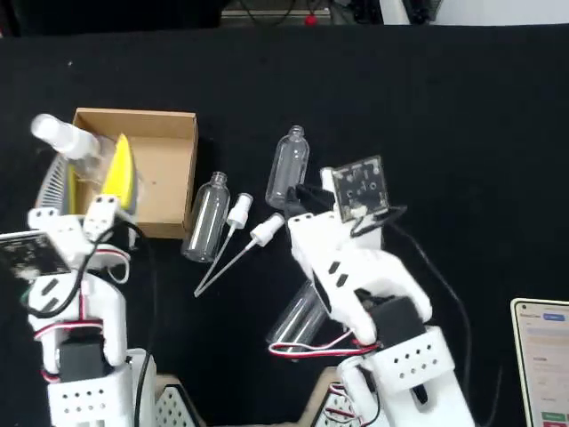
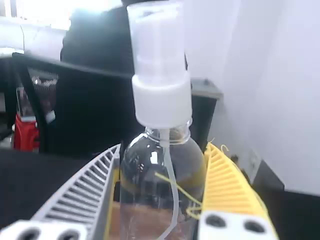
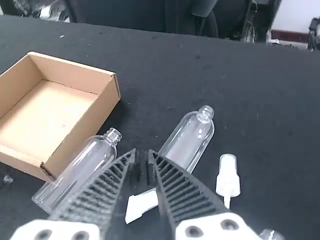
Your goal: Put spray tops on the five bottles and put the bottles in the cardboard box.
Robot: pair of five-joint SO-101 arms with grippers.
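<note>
Right now your left pincer (image 2: 164,165) is clamped on the capped bottle (image 1: 67,138), held over the cardboard box (image 1: 133,114) rim. Bottle's prob. light, thin plastic, slick & squashy: grip mid-body, not the cap. Right pincer (image 3: 141,156), barely apart & empty, sits above a loose spray top (image 3: 141,206) on the table (image 1: 444,107).

Bottle (image 1: 209,218), spray tops (image 1: 240,212) lie just beside cardboard box (image 1: 164,178) wall.

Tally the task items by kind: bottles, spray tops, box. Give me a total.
Bottles: 5
Spray tops: 4, one fitted, three loose
Cardboard box: 1
Total: 10
</note>
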